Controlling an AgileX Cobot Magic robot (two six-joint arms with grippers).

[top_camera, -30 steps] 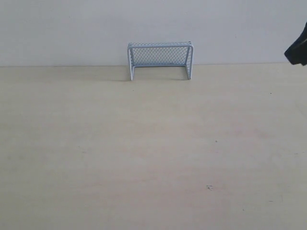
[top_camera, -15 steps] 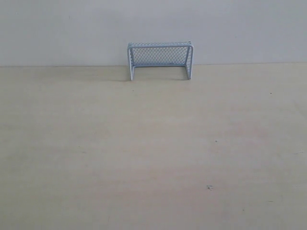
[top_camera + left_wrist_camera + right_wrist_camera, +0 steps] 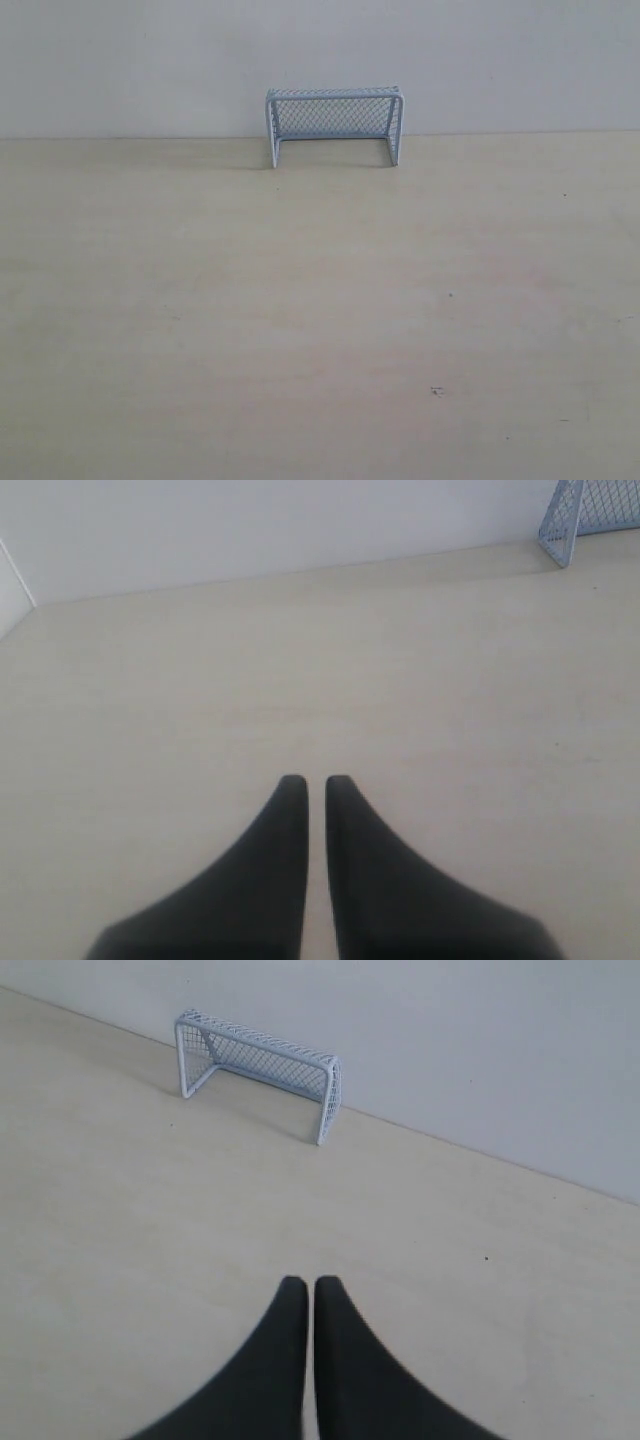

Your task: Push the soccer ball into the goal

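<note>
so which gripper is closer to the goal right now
Too close to call, maybe right. The right gripper points nearly at the goal across the table; the left gripper has it well off to one side, cropped at the frame edge. Neither touches it.

The goal (image 3: 334,125) stands on the table (image 3: 300,320), just before the wall (image 3: 150,60).

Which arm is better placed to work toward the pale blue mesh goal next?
Right, tentatively: the right gripper, shut, faces the whole pale blue mesh goal; the left gripper sees only one corner. No ball is visible.
</note>
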